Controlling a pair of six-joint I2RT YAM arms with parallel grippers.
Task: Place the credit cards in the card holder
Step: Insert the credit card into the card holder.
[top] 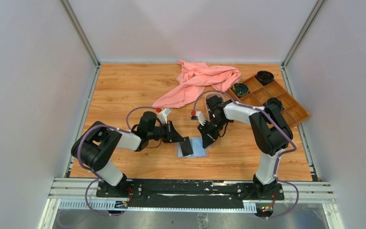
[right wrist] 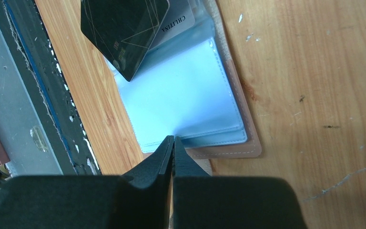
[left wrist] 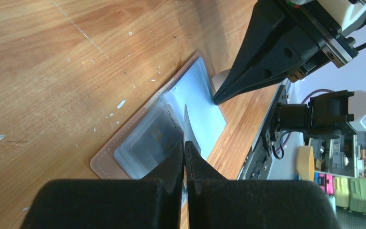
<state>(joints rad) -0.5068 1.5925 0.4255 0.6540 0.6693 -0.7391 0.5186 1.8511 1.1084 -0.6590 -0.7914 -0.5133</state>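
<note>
The card holder (top: pixel 199 149) lies open on the wood, showing its tan cover (right wrist: pixel 250 145) and pale blue clear sleeves (left wrist: pixel 200 102). My left gripper (top: pixel 182 140) is shut on a black credit card (top: pixel 187 147). That card stands edge-on (left wrist: pixel 186 121) in the left wrist view and hangs tilted over the holder's left half (right wrist: pixel 124 28). A second card (left wrist: pixel 159 136), with dark lettering, sits inside a sleeve. My right gripper (right wrist: pixel 173 139) is shut, its tips resting on the edge of the right-hand sleeves (right wrist: pixel 181 95). Whether a sleeve is pinched between them is unclear.
A crumpled pink cloth (top: pixel 201 81) lies at the back centre. A brown compartment tray (top: pixel 286 102) with dark round items sits at the back right. The table's black front rail (right wrist: pixel 52 95) runs close beside the holder.
</note>
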